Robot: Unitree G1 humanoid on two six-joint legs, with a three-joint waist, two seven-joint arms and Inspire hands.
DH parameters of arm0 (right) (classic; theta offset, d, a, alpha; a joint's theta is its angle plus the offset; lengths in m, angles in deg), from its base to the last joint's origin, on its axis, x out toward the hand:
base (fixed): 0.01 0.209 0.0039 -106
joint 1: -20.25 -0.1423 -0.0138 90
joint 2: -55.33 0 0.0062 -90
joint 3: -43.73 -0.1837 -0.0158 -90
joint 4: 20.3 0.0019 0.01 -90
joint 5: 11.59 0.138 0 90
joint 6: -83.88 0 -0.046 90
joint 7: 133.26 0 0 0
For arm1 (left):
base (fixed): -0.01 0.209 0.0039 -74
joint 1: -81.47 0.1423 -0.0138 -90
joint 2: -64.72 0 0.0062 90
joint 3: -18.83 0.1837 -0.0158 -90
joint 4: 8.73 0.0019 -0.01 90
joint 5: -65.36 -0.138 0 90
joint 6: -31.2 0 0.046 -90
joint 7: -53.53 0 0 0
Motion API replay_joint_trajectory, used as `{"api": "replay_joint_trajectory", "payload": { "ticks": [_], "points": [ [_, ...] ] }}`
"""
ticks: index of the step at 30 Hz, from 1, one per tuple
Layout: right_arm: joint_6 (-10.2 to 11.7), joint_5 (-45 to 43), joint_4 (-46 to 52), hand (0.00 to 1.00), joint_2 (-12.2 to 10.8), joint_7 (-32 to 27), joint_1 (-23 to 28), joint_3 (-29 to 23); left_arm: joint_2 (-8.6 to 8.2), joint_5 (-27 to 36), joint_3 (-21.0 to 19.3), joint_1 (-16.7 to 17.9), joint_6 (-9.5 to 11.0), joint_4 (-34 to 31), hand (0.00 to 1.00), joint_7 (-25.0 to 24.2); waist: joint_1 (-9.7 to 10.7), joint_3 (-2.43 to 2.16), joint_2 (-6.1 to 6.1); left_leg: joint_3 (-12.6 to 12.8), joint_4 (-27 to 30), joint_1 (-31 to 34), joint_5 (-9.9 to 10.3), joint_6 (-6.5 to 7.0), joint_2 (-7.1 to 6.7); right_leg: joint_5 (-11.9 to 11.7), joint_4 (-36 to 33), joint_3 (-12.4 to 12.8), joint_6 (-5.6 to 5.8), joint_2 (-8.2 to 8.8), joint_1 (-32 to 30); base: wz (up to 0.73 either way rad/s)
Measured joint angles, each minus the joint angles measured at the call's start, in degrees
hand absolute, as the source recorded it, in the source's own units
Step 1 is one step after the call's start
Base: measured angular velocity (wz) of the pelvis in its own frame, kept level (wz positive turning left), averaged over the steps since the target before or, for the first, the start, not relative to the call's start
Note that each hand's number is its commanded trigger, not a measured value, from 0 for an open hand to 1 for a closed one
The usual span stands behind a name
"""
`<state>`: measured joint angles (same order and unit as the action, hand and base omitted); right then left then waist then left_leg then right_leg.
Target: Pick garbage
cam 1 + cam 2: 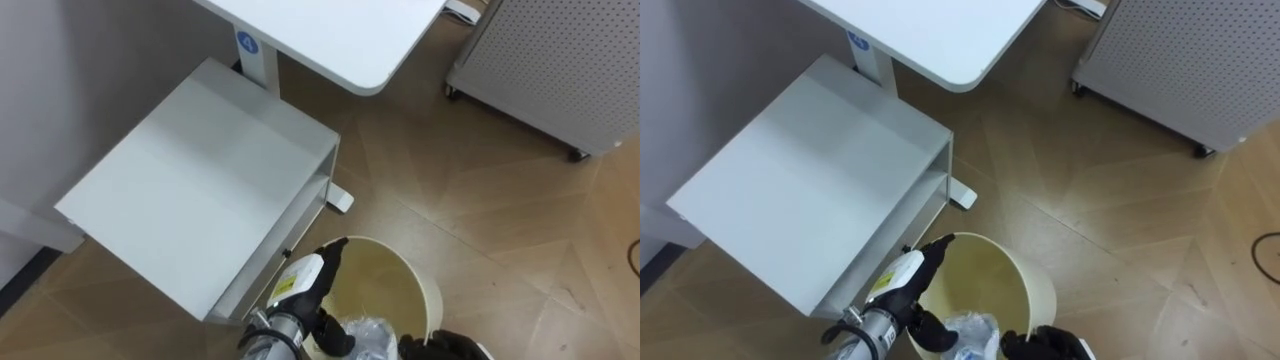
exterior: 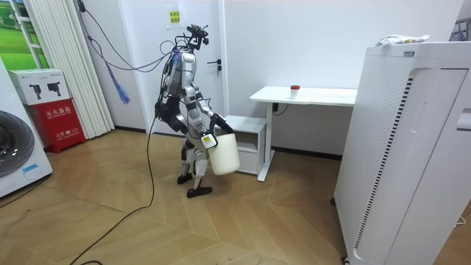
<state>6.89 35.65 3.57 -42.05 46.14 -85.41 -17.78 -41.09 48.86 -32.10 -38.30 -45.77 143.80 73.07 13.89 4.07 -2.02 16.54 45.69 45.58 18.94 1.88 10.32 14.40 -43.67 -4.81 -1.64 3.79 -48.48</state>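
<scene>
Cream bin (image 1: 385, 280), held up by the right robot hand clasping its rim, may tilt, spilling the wrapper (image 1: 372, 335) inside.

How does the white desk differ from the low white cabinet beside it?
The desk stands tall on a slim leg; the cabinet sits low on the floor, beside the bin that the right hand grips. The desk top is a thin slab with a rounded corner; the cabinet is a square-cornered box, open on one side. Both are white.
</scene>
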Motion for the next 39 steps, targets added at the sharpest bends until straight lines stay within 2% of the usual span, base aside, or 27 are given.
{"api": "replay_joint_trajectory", "payload": {
  "ticks": [8, 10, 12, 13, 14, 15, 16, 18, 21, 22, 23, 26, 27, 28, 30, 33, 34, 35, 36, 37, 39],
  "points": [
    [-0.6, -1.4, -0.2, 1.0, 0.0, 0.0, 0.4, 0.0, 0.53, -0.1, 0.0, 0.9, 0.3, 0.0, 0.0, -0.3, -0.1, 0.01, 0.0, 0.1, 0.0, -2.2, 0.0, -0.01, -0.04, 0.0, 0.4, 0.3, 0.0, -0.09, 2.0, -0.01],
    [-0.6, -2.0, -0.4, 1.0, -0.1, 0.1, 0.7, 0.0, 1.6, -1.3, -0.2, 1.1, 0.4, -1.2, 0.0, -0.5, -1.0, 0.04, 0.04, 0.0, -0.2, -3.3, 0.1, -0.12, 0.15, -0.2, 1.1, 1.1, 0.12, -0.75, 3.1, -0.18],
    [-0.7, -2.3, -1.2, 1.0, 0.0, 0.7, 0.8, -0.1, 2.52, -1.9, -0.7, 1.4, 0.9, -2.9, 0.0, -0.4, -3.6, 0.14, 0.28, 0.0, -1.2, -6.1, 0.6, -0.66, -0.07, -0.7, 1.9, 3.3, 0.51, -1.97, 4.8, -0.46],
    [-0.8, -2.6, -1.4, 1.0, 0.0, 0.8, 0.8, -0.1, 2.68, -1.8, -0.9, 1.4, 1.2, -2.9, 0.0, -0.4, -4.2, 0.16, 0.31, 0.0, -1.5, -6.9, 0.7, -0.8, -0.12, -1.0, 2.1, 3.6, 0.44, -2.18, 5.2, -0.58],
    [-1.1, -2.6, -1.9, 1.0, 0.0, 1.1, 0.9, -0.5, 3.12, -1.9, -1.7, 1.4, 1.6, -3.1, 0.0, -0.4, -5.0, 0.24, 0.49, -0.2, -1.7, -8.5, 1.2, -1.02, -0.4, -1.1, 2.2, 4.3, 0.42, -2.54, 6.2, -0.46],
    [-1.5, -2.8, -3.0, 1.0, 0.0, 2.1, 0.6, -0.6, 3.48, -2.0, -2.5, 1.5, 2.0, -3.1, 0.0, -0.4, -5.0, 0.24, 0.49, -1.1, -2.4, -9.8, 1.3, -1.08, -1.29, -1.2, 2.5, 5.0, 0.6, -2.85, 7.2, -0.39],
    [-1.9, -3.1, -3.1, 1.0, 0.1, 2.4, 0.6, -0.7, 3.75, -2.0, -2.9, 1.5, 2.1, -3.3, 0.0, -0.4, -5.1, 0.25, 0.48, -1.2, -2.7, -10.4, 1.3, -1.1, -1.39, -1.4, 2.9, 5.3, 0.66, -3.01, 7.8, -0.23],
    [-1.9, -4.9, -2.4, 1.0, 0.6, 3.3, 1.2, -1.1, 5.57, -2.9, -5.2, 2.8, 2.8, -7.3, 0.0, -0.3, -5.3, 0.25, 0.62, -1.7, -4.5, -12.7, 1.2, -1.16, -2.2, -2.1, 4.6, 6.1, 0.91, -3.15, 9.8, -0.22],
    [-2.0, -6.2, -0.8, 1.0, 1.3, 3.3, 3.5, -2.5, 6.2, -3.2, -7.5, 4.3, 5.4, -10.6, 0.0, 0.8, -5.8, 0.16, 0.64, -1.8, -7.3, -16.2, 0.9, -1.05, -3.28, -2.8, 7.2, 6.5, 1.43, -2.92, 12.8, -0.18],
    [-2.0, -6.6, -0.7, 1.0, 1.4, 3.3, 4.0, -3.2, 6.32, -3.2, -7.7, 5.0, 5.5, -11.6, 0.0, 1.0, -6.1, 0.16, 0.64, -1.8, -7.9, -17.2, 0.9, -1.03, -3.56, -3.0, 7.8, 6.5, 1.48, -2.91, 13.6, -0.32],
    [-2.0, -7.3, -0.5, 1.0, 1.5, 3.4, 4.7, -4.7, 6.87, -3.8, -8.4, 6.9, 5.7, -14.4, 0.0, 1.3, -6.2, -0.01, 0.51, -2.5, -9.2, -18.7, 1.0, -0.97, -4.22, -3.3, 9.0, 6.4, 1.66, -2.84, 14.8, -0.32],
    [-2.0, -8.2, 0.2, 1.0, 1.5, 3.9, 6.6, -8.0, 8.67, -7.9, -10.3, 11.1, 6.4, -21.6, 0.0, 2.0, -6.3, -0.31, 0.38, -2.6, -11.9, -22.6, 0.9, -0.82, -4.96, -3.8, 11.7, 6.4, 2.08, -2.83, 18.3, -0.18],
    [-2.0, -8.4, 0.1, 1.0, 1.6, 3.8, 7.5, -8.6, 8.85, -8.0, -11.1, 12.4, 7.2, -23.5, 0.0, 2.6, -6.6, -0.82, 0.34, -2.6, -12.7, -24.2, 0.9, -0.82, -5.06, -3.9, 12.9, 6.5, 2.25, -2.94, 20.0, -0.13],
    [-2.0, -8.7, 0.1, 1.0, 1.6, 3.8, 8.0, -8.7, 8.83, -8.0, -11.6, 12.7, 7.4, -24.1, 0.0, 2.9, -6.7, -1.1, 0.46, -2.5, -13.2, -25.1, 0.9, -0.81, -5.13, -4.0, 13.3, 6.5, 2.32, -2.98, 20.8, -0.17],
    [-2.6, -10.2, 1.3, 1.0, 1.4, 3.9, 10.1, -10.2, 9.15, -8.4, -15.0, 15.3, 7.4, -29.4, 0.0, 4.2, -8.5, -2.11, 1.55, -1.4, -15.4, -29.3, 0.9, -0.81, -5.12, -4.4, 15.2, 6.5, 2.29, -3.27, 24.0, -0.41],
    [-2.7, -11.6, 4.5, 1.0, 1.8, 4.1, 12.7, -10.3, 10.9, -7.9, -18.7, 19.2, 7.9, -36.3, 0.0, 7.0, -9.4, -3.18, 2.37, -0.7, -17.8, -34.8, 0.9, -0.82, -5.32, -5.1, 17.3, 5.6, 2.17, -3.49, 28.2, -0.56],
    [-2.7, -11.9, 4.6, 1.0, 1.8, 4.4, 12.8, -10.5, 11.09, -7.9, -19.5, 19.7, 8.0, -37.0, 0.0, 7.5, -9.5, -3.31, 2.35, -0.4, -18.4, -35.9, 0.9, -0.82, -5.3, -5.5, 18.1, 5.4, 2.12, -3.64, 29.2, -0.62],
    [-3.2, -13.0, 4.9, 1.0, 1.6, 4.7, 12.9, -11.3, 11.31, -8.1, -21.5, 20.7, 8.0, -38.6, 0.0, 7.9, -9.8, -3.4, 2.42, 0.9, -19.7, -38.1, 0.9, -0.82, -5.09, -6.4, 19.7, 4.2, 1.9, -3.85, 30.8, -0.71],
    [-3.2, -14.4, 4.9, 1.0, 1.4, 5.1, 13.0, -11.9, 11.29, -8.1, -23.3, 21.6, 8.0, -40.1, 0.0, 8.5, -10.2, -3.52, 2.36, 1.6, -21.2, -40.0, 0.9, -0.83, -4.98, -7.6, 21.5, 1.7, 1.45, -3.75, 32.2, -0.77],
    [-3.2, -14.8, 4.9, 1.0, 1.4, 5.3, 13.0, -11.9, 11.27, -8.1, -23.9, 21.8, 8.0, -40.7, 0.0, 8.9, -10.5, -3.54, 2.36, 2.3, -22.0, -40.9, 0.9, -0.82, -4.9, -8.2, 22.3, 0.3, 1.16, -3.64, 32.8, -0.77],
    [-3.2, -16.3, 4.9, 1.0, 1.3, 5.9, 13.1, -11.9, 11.24, -7.7, -25.0, 22.3, 8.1, -42.2, 0.0, 10.1, -11.2, -3.72, 2.61, 5.3, -24.1, -42.7, 0.7, -0.66, -4.43, -9.4, 23.4, -5.3, 0.44, -2.48, 33.7, -0.58]
  ]
}}
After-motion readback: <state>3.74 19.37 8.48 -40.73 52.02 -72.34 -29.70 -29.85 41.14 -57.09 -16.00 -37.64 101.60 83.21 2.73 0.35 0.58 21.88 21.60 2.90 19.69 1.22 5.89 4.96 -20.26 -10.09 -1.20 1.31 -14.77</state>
